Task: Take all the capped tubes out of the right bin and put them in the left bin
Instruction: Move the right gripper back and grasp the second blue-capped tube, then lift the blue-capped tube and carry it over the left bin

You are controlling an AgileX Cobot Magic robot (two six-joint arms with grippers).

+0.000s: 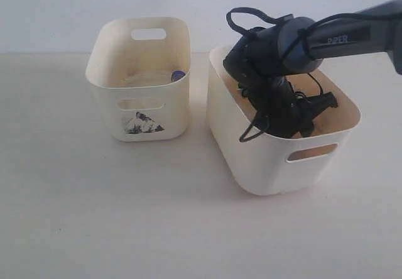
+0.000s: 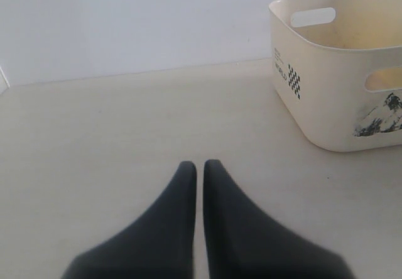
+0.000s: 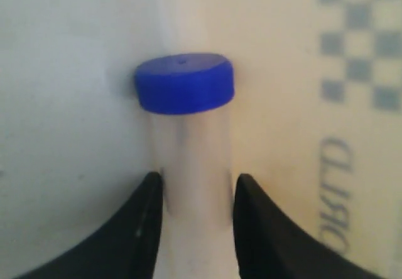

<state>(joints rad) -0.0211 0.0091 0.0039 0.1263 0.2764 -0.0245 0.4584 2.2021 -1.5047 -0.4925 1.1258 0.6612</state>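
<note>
- Your table [image 1: 94,216] is pale and carries both bins side by side, near each other but not touching.
- The right bin [image 1: 276,166], the wider plain one, has your right arm [image 1: 352,37] reaching down into it from the right edge of the exterior view. The bin's front wall hides the arm's tip there.
- The left bin [image 1: 138,112], the narrower one with a black picture on its front, stands upright.
- Your right gripper [image 3: 196,181] is down inside the right bin and clamped on a blue-capped tube [image 3: 195,147]. One black finger presses each side of the clear body, short of the cap, with a cream surface bearing a checked print behind.
- Your left gripper [image 2: 200,164] sits low over the table, well apart from the left bin. Its fingers are drawn together with only a thin slit between them and hold nothing.
- A second blue cap [image 1: 178,75] shows inside the left bin, against its right wall.
</note>
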